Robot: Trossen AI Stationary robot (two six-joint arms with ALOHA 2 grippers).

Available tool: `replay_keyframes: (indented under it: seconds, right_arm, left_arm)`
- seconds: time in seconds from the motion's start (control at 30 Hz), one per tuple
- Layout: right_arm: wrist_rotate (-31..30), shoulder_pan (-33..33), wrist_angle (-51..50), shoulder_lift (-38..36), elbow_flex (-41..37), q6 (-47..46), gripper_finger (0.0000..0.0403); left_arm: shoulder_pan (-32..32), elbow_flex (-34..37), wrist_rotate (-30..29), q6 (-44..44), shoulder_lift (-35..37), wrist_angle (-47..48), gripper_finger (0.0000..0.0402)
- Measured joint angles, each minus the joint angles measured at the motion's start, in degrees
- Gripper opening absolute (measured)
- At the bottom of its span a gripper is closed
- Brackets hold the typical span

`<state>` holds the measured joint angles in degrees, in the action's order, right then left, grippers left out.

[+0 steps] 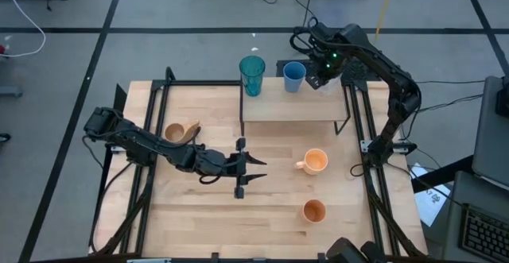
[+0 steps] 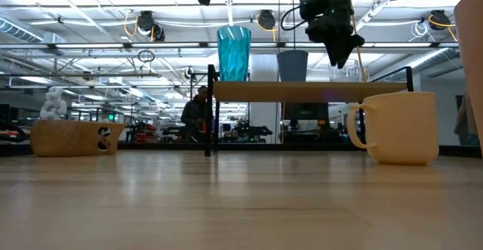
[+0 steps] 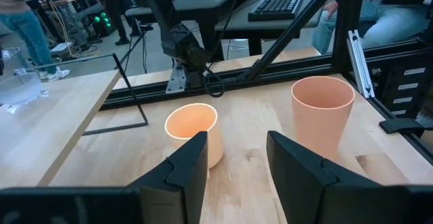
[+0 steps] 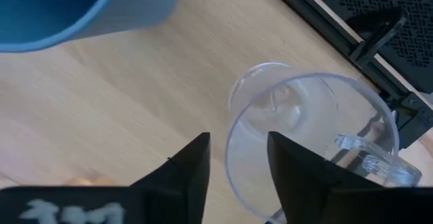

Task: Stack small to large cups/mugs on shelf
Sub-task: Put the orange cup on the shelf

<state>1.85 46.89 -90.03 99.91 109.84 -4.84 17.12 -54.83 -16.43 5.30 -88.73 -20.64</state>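
The orange cup (image 1: 314, 210) stands nearest on the table, right of centre, with the orange handled mug (image 1: 315, 162) just beyond it, handle to the left. The left gripper (image 1: 253, 172) hovers at mid-table, left of these two, its fingers (image 3: 191, 166) spread apart and holding nothing, pointing toward them. The brown wooden handled mug (image 1: 177, 133) sits on the table's left side, beside the left arm. Farther back is the shelf (image 1: 290, 108), carrying the teal tumbler (image 1: 253, 75) at its left far corner, the blue cup (image 1: 293, 76) to its right and the clear handled cup (image 4: 308, 143) right of that. The right gripper (image 4: 237, 166) hangs above the clear cup's rim, fingers parted, not gripping it.
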Motion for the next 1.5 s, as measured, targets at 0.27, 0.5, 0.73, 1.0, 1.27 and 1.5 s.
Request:
replay_keyframes:
  seconds: [0.27, 0.5, 0.73, 1.0, 1.27, 1.5]
  right_arm:
    - [0.0, -0.1, 0.1, -5.0, 0.0, 0.0, 0.0176]
    - [0.0, -2.7, 0.4, -11.7, 0.1, -0.5, 0.0192]
    - [-0.1, -9.4, 4.7, -18.8, 0.1, -5.1, 0.0191]
    - [-5.1, -21.3, 11.4, -24.3, 0.1, -10.4, 0.019]
    - [-11.1, -33.5, 12.6, -25.1, 0.1, -13.5, 0.0189]
    - [-19.8, -45.3, 15.8, -24.6, 0.1, -13.3, 0.0189]
  left_arm:
    - [0.0, 0.0, 0.0, 0.0, 0.0, 0.0, 0.0154]
    - [0.0, 0.0, 0.0, 0.0, 0.0, -0.1, 0.0154]
    - [0.0, 0.0, 0.0, 0.0, 0.0, -0.1, 0.0154]
    - [0.0, 0.0, 0.0, 0.0, 0.0, -0.1, 0.0154]
    - [0.0, 0.0, -0.1, -0.1, 0.0, 0.3, 0.0154]
    - [0.0, 0.0, -0.3, -0.3, 0.0, 2.0, 0.0154]
